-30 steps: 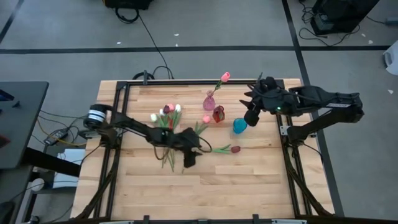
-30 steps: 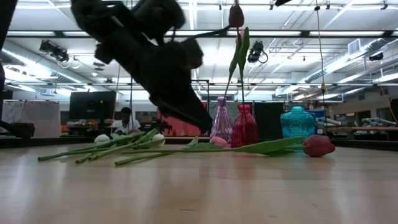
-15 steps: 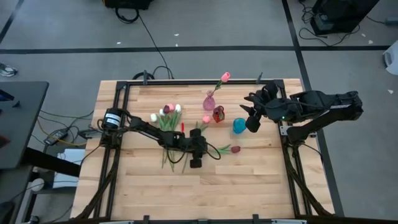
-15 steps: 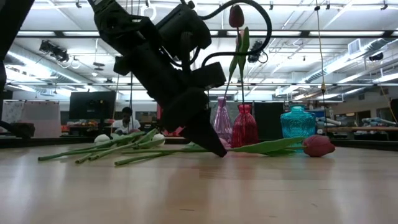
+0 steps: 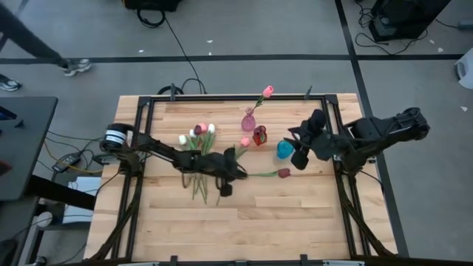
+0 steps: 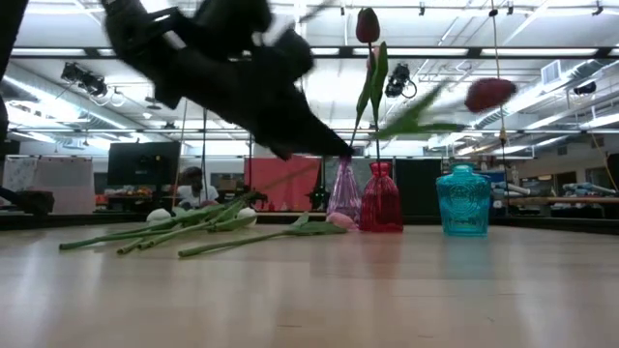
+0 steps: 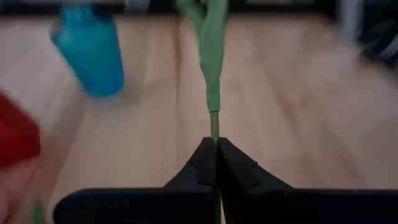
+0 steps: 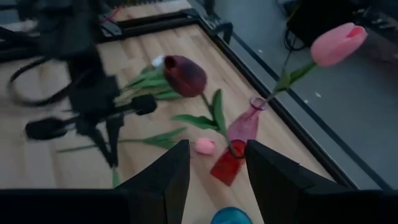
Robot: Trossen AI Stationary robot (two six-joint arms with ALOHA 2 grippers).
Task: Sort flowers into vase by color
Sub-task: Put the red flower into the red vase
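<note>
My left gripper (image 5: 235, 173) is shut on the stem of a dark red tulip (image 5: 284, 173), which it holds off the table; the head (image 6: 490, 94) shows high in the low view. My right gripper (image 8: 214, 165) hangs open over the blue vase (image 5: 284, 149), touching nothing. The pink vase (image 5: 249, 120) holds a pink tulip (image 5: 267, 91); the red vase (image 5: 259, 136) stands beside it. Several white and pink tulips (image 5: 198, 134) lie in a heap on the table, stems (image 5: 199, 185) toward the near edge. A lone pink head (image 5: 244, 141) lies by the red vase. My left gripper pinches the dark red tulip's thin green stem (image 7: 214, 127) below its leaf (image 7: 211, 37), between its two fingertips (image 7: 205, 163). The fingers come from the table's left, slanting a little down, in line with the stem. The tulip is clear of the table, its head toward the right.
The three vases stand close together at the table's far middle, between the two arms. Black frame rails (image 5: 140, 148) run along the table's left, right and far edges. Bare wood (image 5: 244, 229) lies toward the near edge. A person's legs (image 5: 37, 44) pass beyond the far left corner.
My left gripper went right to the dark red tulip's stem, shut on it, then tipped upward and rose a little. The tulip, which lay flat on the table, now hangs clear with its head raised. My right gripper moved toward the near edge, over the blue vase.
</note>
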